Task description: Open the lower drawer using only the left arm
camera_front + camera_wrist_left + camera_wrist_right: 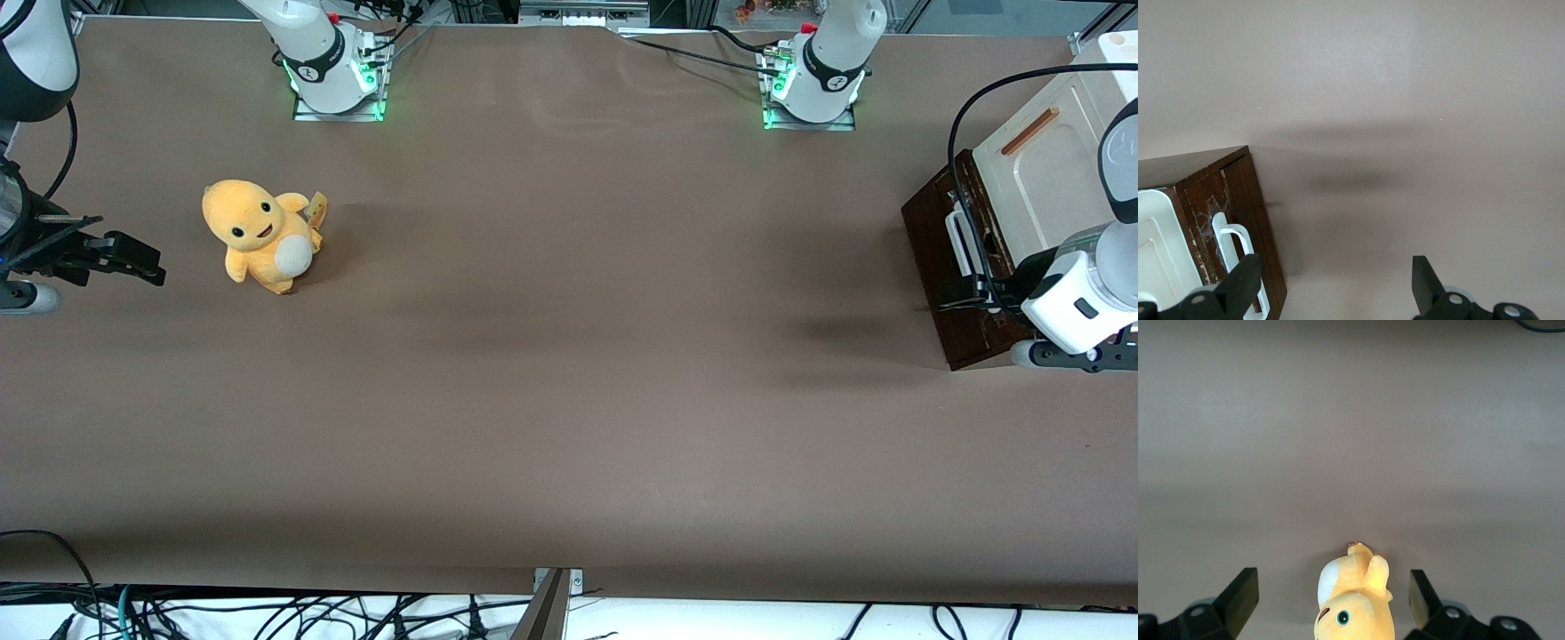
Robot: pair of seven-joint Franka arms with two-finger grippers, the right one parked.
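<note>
The lower drawer (930,238) shows its dark brown wooden front at the working arm's end of the table, low on a cabinet. Its long white bar handle (958,242) runs along that front. My left arm (1080,293) hangs just in front of the drawer. Its gripper (962,293) is at the nearer end of the handle and is open, holding nothing. In the left wrist view the gripper (1335,287) has one black finger (1243,281) overlapping the white handle (1231,245) on the drawer (1258,220); the other finger is over bare table.
Above the drawer is a cream panel (1040,182) with a small orange-brown handle (1029,132). A yellow plush toy (260,233) sits toward the parked arm's end of the table. Brown table cover (569,356) stretches between them. Cables hang at the table's near edge.
</note>
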